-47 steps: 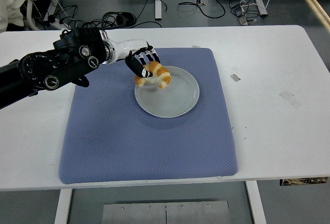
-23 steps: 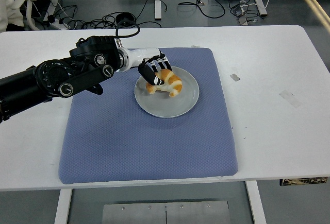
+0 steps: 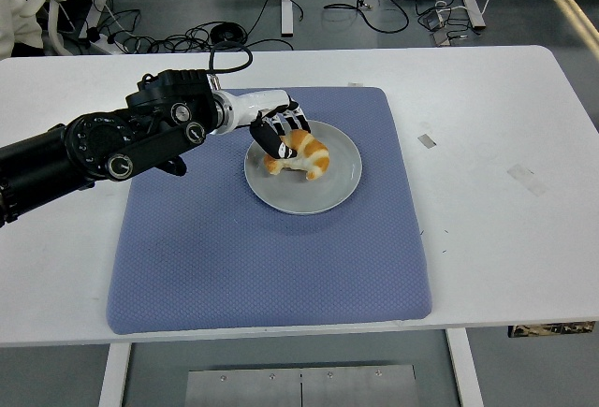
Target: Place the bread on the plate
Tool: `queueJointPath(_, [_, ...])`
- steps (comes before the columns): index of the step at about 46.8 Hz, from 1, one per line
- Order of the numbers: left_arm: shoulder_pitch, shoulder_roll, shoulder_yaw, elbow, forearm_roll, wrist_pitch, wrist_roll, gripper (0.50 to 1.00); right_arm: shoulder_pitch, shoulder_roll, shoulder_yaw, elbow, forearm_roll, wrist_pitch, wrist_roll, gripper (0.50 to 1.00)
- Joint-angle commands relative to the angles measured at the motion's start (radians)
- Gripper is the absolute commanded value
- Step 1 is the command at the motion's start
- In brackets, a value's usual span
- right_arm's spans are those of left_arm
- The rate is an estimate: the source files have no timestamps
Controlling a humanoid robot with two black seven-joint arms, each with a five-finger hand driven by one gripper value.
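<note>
Bread: bread (image 3: 301, 153) is a golden roll shaped like a croissant. It lies on the plate, up at about 10 o'clock from the plate's middle.

Plate: the plate (image 3: 323, 192) is round and pale grey. It sits on the blue mat (image 3: 234, 257), up toward the mat's 1 o'clock part.

Left hand: the left hand (image 3: 277, 130) comes in from 9 o'clock on a thick black arm. Its fingers (image 3: 284, 150) are curled over the left end of the bread and seem to be gripping it.

Right hand: it does not show.

Table: the white table (image 3: 505, 220) holds the mat. Small bits of tape (image 3: 427, 139) lie on it at 3 o'clock, well apart from the plate.

How the bread will handle: it looks light and soft. It would likely squash or flake if pinched hard. It is not slippery, but crumbs may fall.

Where to hold it: the fat middle or one thick end looks best, with fingers wrapped gently round it. The thin tip could break off.

Step in hand: the bread looks like it rests on the plate, so the job seems almost done. The fingers need to let go and lift up without dragging the bread off.
</note>
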Motion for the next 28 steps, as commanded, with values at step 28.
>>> queueJointPath(28, [0.0,0.0,-0.004,-0.001,-0.052,0.0,-0.004,0.845,0.0,0.0,0.0,0.0,0.0,0.0,0.0,1.0])
